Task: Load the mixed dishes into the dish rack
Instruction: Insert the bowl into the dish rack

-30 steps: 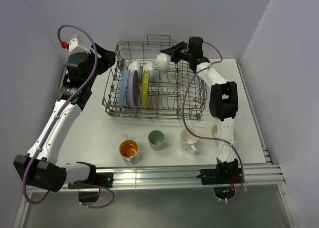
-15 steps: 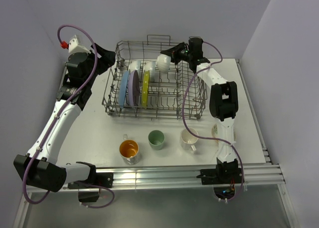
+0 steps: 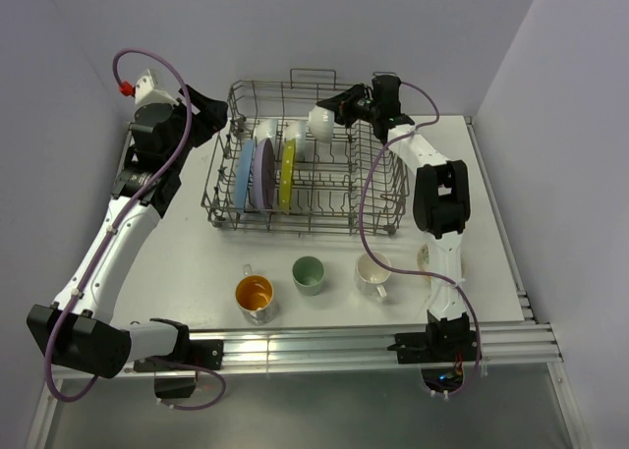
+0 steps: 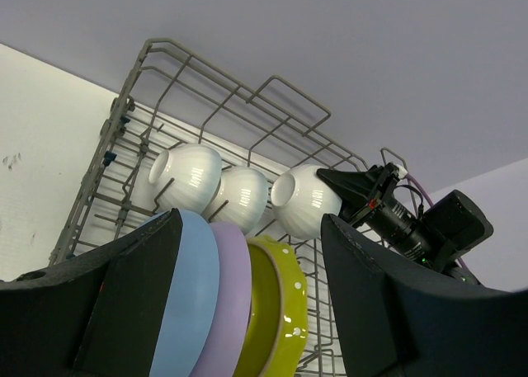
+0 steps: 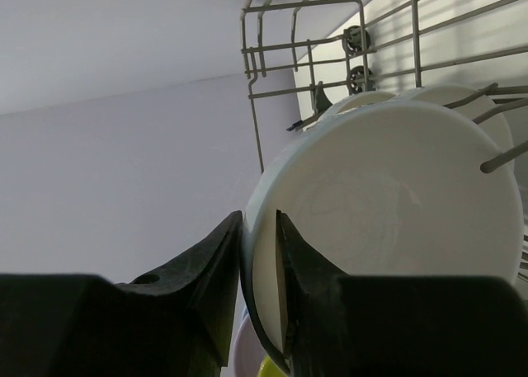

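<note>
The grey wire dish rack (image 3: 378,189) holds a blue plate (image 3: 243,179), a lavender plate (image 3: 262,172) and a yellow-green plate (image 3: 285,172) upright, with two white bowls (image 3: 265,131) behind them. My right gripper (image 3: 339,108) is shut on the rim of a third white bowl (image 3: 322,121) and holds it in the rack's back row; in the right wrist view the bowl (image 5: 396,220) fills much of the right half. My left gripper (image 3: 218,115) is open and empty beside the rack's left end. The orange-inside cup (image 3: 254,294), pale green cup (image 3: 309,273) and white mug (image 3: 372,273) stand on the table.
A floral-patterned bowl (image 3: 426,259) sits partly hidden behind my right arm. The rack's raised loop handle (image 4: 289,96) stands at the back. Walls close in on the left, back and right.
My right gripper has kept the white bowl still in the rack's back row. The left arm has not moved.
</note>
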`<action>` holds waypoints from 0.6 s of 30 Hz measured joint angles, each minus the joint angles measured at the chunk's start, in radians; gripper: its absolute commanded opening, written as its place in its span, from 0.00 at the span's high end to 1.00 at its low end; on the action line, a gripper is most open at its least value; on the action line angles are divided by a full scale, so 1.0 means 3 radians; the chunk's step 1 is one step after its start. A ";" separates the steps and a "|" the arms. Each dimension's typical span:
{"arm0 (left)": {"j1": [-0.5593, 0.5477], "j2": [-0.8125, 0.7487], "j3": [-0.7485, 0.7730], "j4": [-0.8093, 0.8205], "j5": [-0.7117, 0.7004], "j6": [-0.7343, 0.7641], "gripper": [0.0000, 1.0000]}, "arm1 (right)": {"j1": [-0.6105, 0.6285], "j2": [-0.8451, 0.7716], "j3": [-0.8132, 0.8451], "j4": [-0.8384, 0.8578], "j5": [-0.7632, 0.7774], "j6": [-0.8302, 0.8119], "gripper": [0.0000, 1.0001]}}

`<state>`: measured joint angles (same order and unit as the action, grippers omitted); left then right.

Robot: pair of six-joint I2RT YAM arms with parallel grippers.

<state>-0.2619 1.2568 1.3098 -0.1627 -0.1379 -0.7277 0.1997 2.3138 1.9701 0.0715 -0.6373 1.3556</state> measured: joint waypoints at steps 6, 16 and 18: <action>0.0000 0.0000 -0.0001 -0.0001 0.0000 -0.0001 0.25 | -0.0003 0.0001 0.0000 0.0004 -0.0014 0.0001 0.69; -0.0001 0.0023 0.0000 -0.0009 -0.0003 -0.0003 0.25 | -0.0010 0.0003 -0.0019 0.0045 -0.0038 0.0018 0.83; 0.0000 0.0034 0.0000 -0.0009 -0.0003 -0.0003 0.25 | -0.0014 -0.0004 -0.0034 0.0051 -0.0046 0.0019 0.87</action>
<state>-0.2619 1.2671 1.3098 -0.1654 -0.1387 -0.7284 0.1955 2.3127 1.9598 0.0868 -0.6510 1.3613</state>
